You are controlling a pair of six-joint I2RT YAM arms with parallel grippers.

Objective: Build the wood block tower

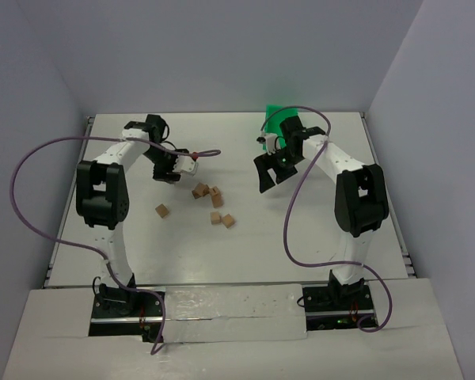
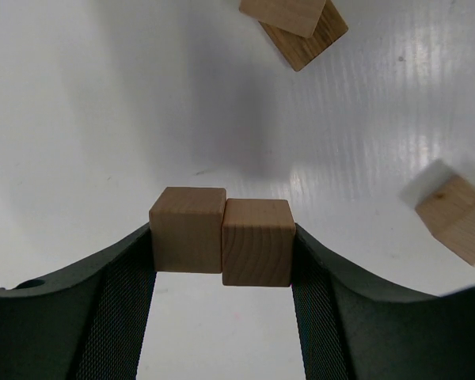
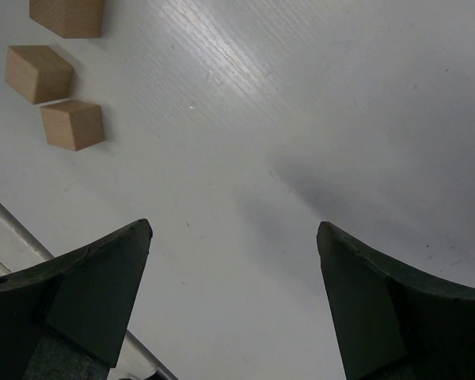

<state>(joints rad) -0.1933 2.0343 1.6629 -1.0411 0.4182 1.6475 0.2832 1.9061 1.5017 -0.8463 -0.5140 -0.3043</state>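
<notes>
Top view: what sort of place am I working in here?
Probably a lab robot test cell: a white table boxed in by plain walls, a left arm and right arm bolted at its near edge, with loose blocks and a green bin on it.

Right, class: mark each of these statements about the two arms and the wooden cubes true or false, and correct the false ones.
1. The left gripper clamps two wood blocks side by side. True.
2. The right gripper holds a cube. False: it is open and empty.
3. A tall tower already stands. False: no tower shows; loose blocks lie scattered.
4. The green bin sits by the right arm, at the far side. True.
</notes>
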